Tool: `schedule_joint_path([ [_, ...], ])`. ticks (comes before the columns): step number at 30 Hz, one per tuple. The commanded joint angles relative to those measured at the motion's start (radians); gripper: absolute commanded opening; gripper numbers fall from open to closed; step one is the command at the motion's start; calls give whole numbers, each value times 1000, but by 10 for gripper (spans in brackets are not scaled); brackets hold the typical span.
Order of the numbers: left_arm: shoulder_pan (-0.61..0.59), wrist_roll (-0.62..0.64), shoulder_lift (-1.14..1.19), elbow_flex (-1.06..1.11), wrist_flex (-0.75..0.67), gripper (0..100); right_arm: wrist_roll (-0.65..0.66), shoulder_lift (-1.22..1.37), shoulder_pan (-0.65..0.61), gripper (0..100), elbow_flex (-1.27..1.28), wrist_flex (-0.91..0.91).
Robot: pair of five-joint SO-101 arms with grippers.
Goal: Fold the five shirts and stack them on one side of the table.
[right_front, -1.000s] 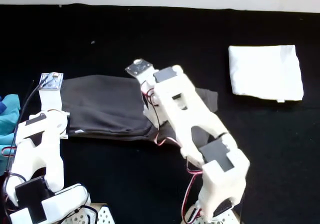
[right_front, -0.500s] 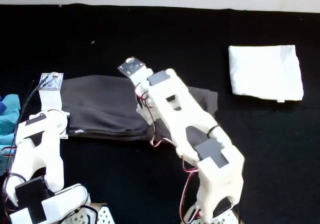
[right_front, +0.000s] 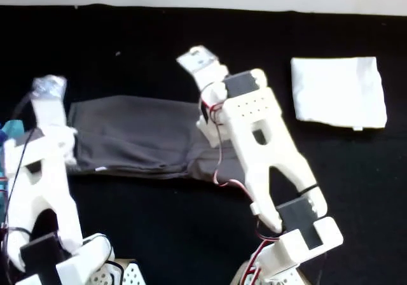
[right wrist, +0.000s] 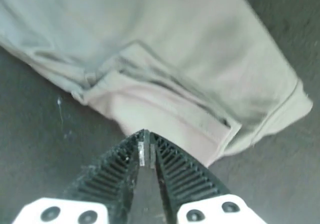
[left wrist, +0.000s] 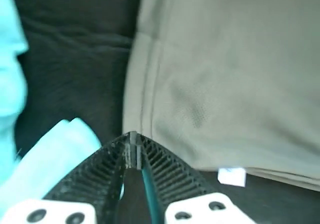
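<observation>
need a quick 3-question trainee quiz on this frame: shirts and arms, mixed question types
1. True or false: the left gripper and the right gripper both have their jaws wide open.
2. Multiple choice: the cloth lying past the end of the dark shirt, by the left gripper, is A red; B teal; C yellow.
3. Fill in: the folded white shirt lies ___ the dark shirt (touching / apart from).

Key: 1 false, both pairs of jaws are closed; 2 B, the teal cloth; 3 apart from.

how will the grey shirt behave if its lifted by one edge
Probably floppy: the grey shirt lies flat with soft creases, so it should sag from a pinch. Likely light: its folded layers look thin. Pushed, it may bunch rather than slide.
</observation>
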Motion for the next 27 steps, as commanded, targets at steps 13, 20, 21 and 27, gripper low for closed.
schedule_joint_path([
  [13, -5, 95, 694, -812, 233, 224, 103, -329, 148, 7, -39, 194],
  [20, 35, 92, 977, -1072, 373, 224, 110, -504, 346, 7, 85, 194],
  [21, 51, 92, 1006, -1106, 417, 224, 110, -526, 369, 7, 116, 191],
  [27, 159, 92, 1167, -1320, 724, 221, 198, -639, 496, 7, 277, 186],
])
